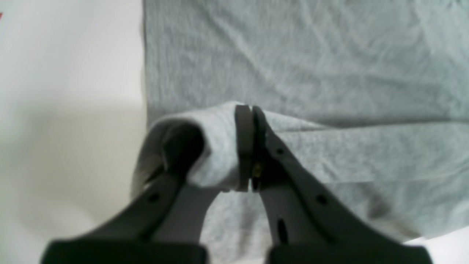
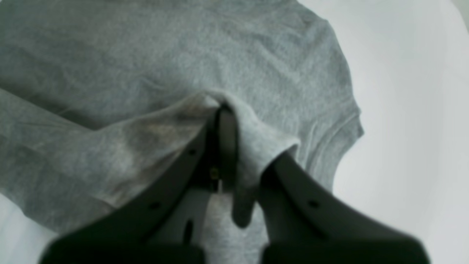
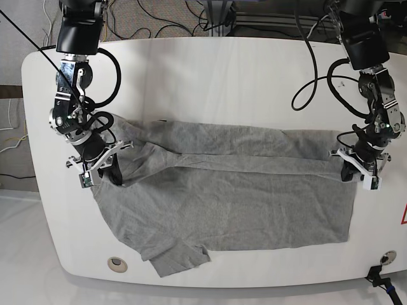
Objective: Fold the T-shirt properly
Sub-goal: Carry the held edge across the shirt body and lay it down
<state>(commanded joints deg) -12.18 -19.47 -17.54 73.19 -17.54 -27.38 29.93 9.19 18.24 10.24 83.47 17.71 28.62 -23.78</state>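
A grey T-shirt (image 3: 222, 197) lies spread across the white table, its far long edge folded toward the middle. My left gripper (image 1: 251, 110) is shut on a raised fold of the grey T-shirt (image 1: 311, 66) at the hem corner, seen at the right in the base view (image 3: 353, 171). My right gripper (image 2: 223, 110) is shut on a bunched fold of the grey T-shirt (image 2: 183, 55) near the shoulder, at the left in the base view (image 3: 108, 170). One sleeve (image 3: 178, 257) lies flat near the front edge.
The white table (image 3: 210, 76) extends behind and beside the shirt. Black cables (image 3: 318, 63) hang from both arms at the back. A round hole (image 3: 116, 263) sits near the front left corner, another (image 3: 385, 257) at the front right.
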